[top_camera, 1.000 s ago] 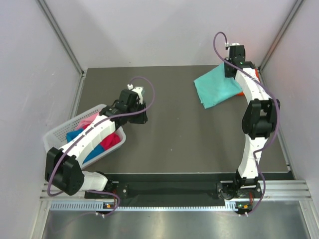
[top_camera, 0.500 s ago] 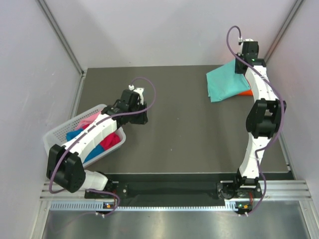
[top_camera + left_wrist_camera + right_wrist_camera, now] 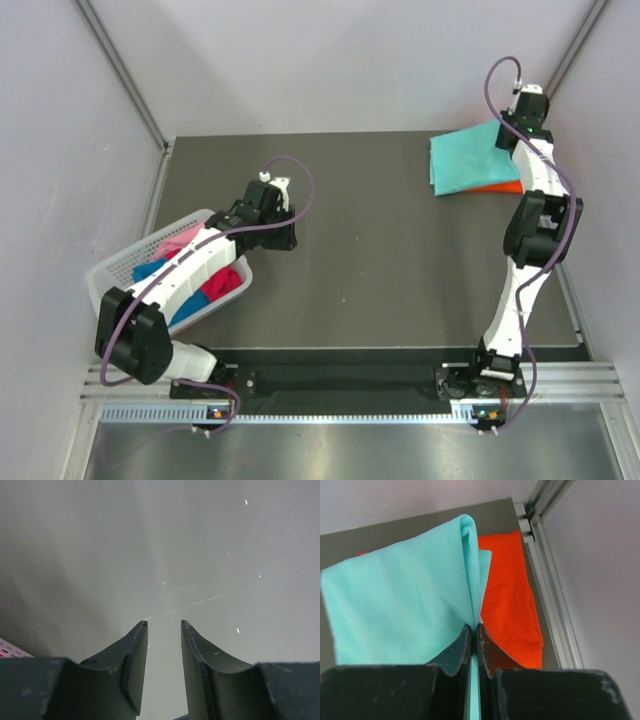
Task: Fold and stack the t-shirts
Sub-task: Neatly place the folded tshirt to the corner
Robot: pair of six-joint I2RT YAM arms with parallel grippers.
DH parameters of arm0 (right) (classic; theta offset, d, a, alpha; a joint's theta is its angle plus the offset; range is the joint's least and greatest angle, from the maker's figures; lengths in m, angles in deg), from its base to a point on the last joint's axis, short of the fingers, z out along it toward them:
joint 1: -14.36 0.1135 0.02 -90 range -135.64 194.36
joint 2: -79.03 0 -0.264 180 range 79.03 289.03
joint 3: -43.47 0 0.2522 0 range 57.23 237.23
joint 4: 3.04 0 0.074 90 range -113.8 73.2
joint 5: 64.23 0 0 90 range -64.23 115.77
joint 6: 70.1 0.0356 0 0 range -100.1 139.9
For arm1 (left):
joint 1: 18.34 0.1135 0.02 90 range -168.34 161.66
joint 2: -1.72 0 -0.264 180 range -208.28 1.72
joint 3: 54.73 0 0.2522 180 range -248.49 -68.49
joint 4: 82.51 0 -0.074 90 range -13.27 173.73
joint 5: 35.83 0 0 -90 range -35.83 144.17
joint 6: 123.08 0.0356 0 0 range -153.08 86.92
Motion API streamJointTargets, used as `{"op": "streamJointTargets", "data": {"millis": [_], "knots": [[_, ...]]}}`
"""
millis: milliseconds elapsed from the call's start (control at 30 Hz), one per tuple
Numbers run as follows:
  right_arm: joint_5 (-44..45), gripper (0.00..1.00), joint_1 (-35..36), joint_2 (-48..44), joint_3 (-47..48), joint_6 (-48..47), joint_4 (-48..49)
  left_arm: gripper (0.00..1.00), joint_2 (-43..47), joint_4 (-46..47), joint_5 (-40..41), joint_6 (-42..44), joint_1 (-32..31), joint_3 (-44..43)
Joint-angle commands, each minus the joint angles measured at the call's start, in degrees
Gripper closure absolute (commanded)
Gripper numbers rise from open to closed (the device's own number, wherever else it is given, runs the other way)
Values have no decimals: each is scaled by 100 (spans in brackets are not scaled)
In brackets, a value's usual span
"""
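Your teal t-shirt [image 3: 465, 165] is at the far right corner of the worktop [image 3: 380, 260]. It looks folded and lies partly over the orange t-shirt [image 3: 497, 187], which is flat beneath it with only its right side and near edge showing. The right fingers [image 3: 457, 647] are clenched on a raised pleat of the teal cloth, so that shirt is not released. I judge the stack to be two shirts high, with the second one not yet set down and let go.

The rest of the work is at the left edge of the worktop. The white basket [image 3: 110, 270] there holds a pink t-shirt [image 3: 180, 240], a blue t-shirt [image 3: 150, 272] and a magenta t-shirt [image 3: 222, 285], all bunched and unfolded. The left fingers [image 3: 136, 650] are parted and grasp nothing, hanging over bare worktop just beside the basket's far end. By my reckoning you are under halfway, with three shirts left to pull out, fold and carry across to the corner stack.
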Motion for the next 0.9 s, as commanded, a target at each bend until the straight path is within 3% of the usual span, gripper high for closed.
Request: {"op": "streamJointTargets", "data": {"millis": [0, 100, 567, 867], "knots": [[-18, 100, -213, 324, 205, 193, 693, 62, -43, 64, -9, 77, 17, -126], [43, 100, -301, 659, 531, 237, 622, 62, -96, 90, -18, 68, 17, -144], [122, 100, -380, 395, 74, 246, 982, 62, -78, 81, 26, 59, 17, -126], [69, 100, -530, 773, 12, 597, 1246, 62, -35, 143, -131, 68, 17, -117]]}}
